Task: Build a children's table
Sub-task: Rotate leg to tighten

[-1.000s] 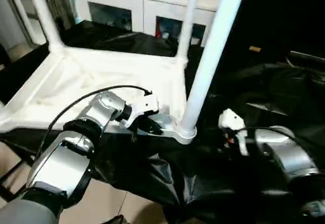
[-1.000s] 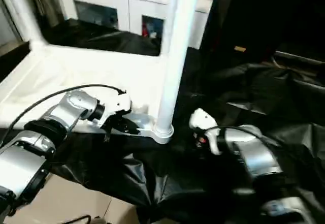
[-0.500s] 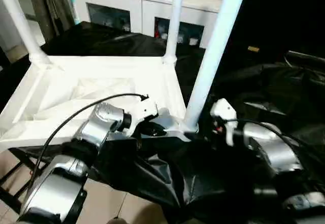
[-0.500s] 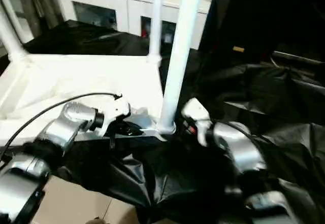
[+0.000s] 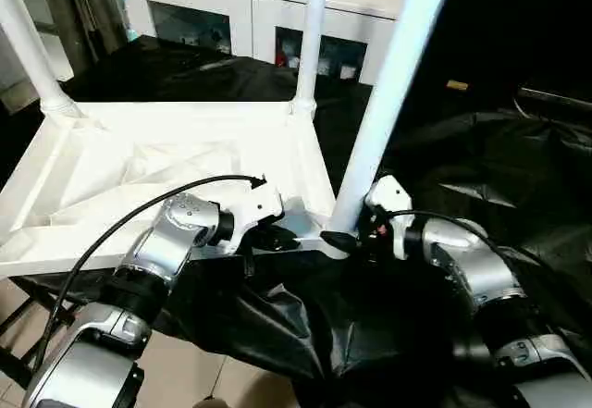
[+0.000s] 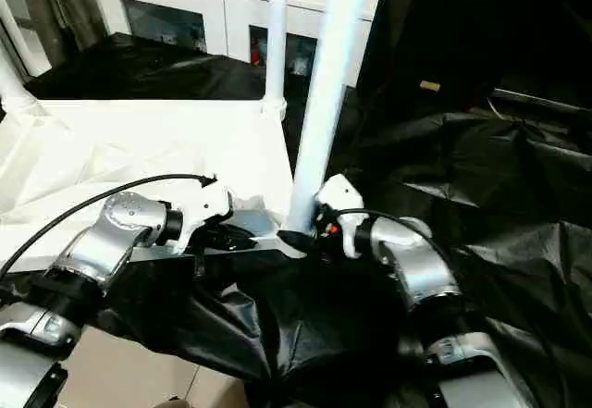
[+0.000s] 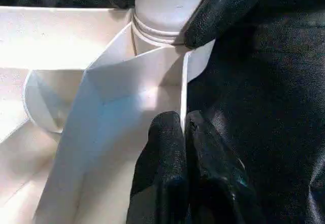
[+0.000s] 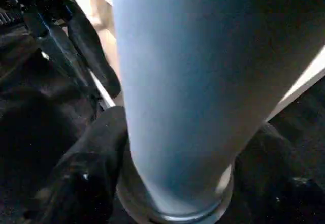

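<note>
The children's table lies upside down: its white tabletop [image 5: 139, 167] shows its ribbed underside. Three white legs stand in corner sockets, one at the near right [image 5: 388, 93], one at the far right [image 5: 313, 29] and one at the far left [image 5: 28, 47]. My left gripper [image 5: 277, 239] is shut on the tabletop's thin near rim [image 7: 184, 82], just left of the near-right socket. My right gripper [image 5: 350, 239] is closed around the foot of the near-right leg [image 8: 188, 82], one black finger [image 8: 86, 178] pressing on each side.
A black sheet [image 5: 481, 149] covers the work surface under the table and to its right. A white glass-door cabinet [image 5: 222, 10] stands behind. Bare tan floor [image 5: 185, 371] shows at the near left, and a dark stand [image 5: 83, 1] at the back left.
My right gripper has moved left from the black sheet to the near-right leg's foot and closed around it. The left gripper has kept its grip on the rim. The camera shifted.
</note>
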